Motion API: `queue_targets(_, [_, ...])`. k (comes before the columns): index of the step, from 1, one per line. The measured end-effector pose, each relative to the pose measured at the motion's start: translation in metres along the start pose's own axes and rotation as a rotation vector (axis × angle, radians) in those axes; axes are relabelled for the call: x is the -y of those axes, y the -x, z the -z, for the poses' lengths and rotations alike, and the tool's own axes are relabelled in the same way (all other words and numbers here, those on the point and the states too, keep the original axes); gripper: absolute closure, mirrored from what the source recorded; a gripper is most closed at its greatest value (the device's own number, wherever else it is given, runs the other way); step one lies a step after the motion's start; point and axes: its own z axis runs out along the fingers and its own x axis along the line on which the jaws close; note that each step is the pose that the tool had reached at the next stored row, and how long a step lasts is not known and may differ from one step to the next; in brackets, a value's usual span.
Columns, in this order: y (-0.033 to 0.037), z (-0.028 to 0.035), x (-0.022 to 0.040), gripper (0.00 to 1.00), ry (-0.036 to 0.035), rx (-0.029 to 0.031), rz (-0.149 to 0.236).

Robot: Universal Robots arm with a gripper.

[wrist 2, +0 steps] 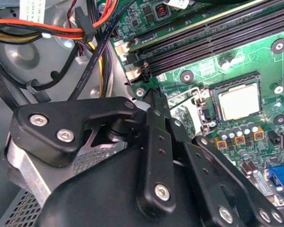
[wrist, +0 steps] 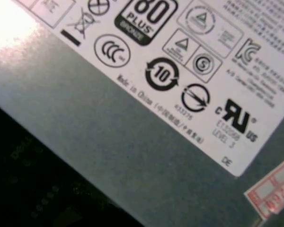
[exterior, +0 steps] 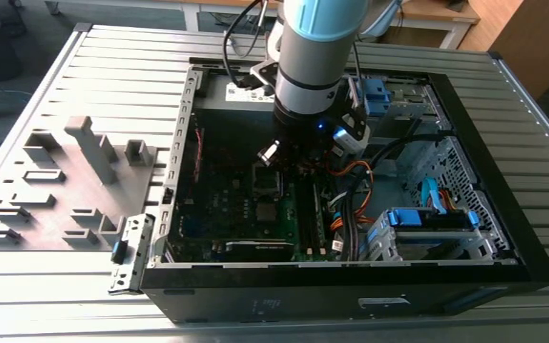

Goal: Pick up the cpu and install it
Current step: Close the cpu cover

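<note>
— What does the cpu look like, and where is it?

— The cpu (wrist 2: 239, 101) is a small, thin square with a pale silver-grey metal top that catches the light. It lies flat inside the computer case (exterior: 303, 296), seated in a black-framed socket (wrist 2: 234, 80) on the green motherboard (wrist 2: 255, 56). A bright metal clip (wrist 2: 201, 106) runs along one side of the socket.

— And the pincer?

— The pincer (wrist 2: 155, 97) is drawn narrow, with its black links running together to a single tip. It hangs inside the case near the cpu but apart from it, by the ends of the dark memory slots (wrist 2: 203, 38).

— How does the arm stand?

— The arm (exterior: 308, 64), grey with a pale blue band, comes almost straight down into the middle of the case, wrist lowest. Beyond it, against the case's far wall, sits a grey box (wrist: 109, 142) with a white label (wrist: 189, 61). The first wrist view looks onto that box from close by.

— What lies outside the case?

— The case lies on its side, open upward, on a ribbed metal counter (exterior: 112, 64). A grey fixture block (exterior: 65, 179) rests on the counter beside the case, on the exterior view's left.
</note>
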Motion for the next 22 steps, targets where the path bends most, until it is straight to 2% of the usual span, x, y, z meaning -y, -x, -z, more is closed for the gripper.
queue_targets(15, [-0.0028, -0.0003, -0.0022, 0.89, -0.0038, 0.0052, 0.0])
queue_targets(22, [-0.0038, -0.0003, -0.0028, 0.89, -0.0004, 0.0086, 0.001])
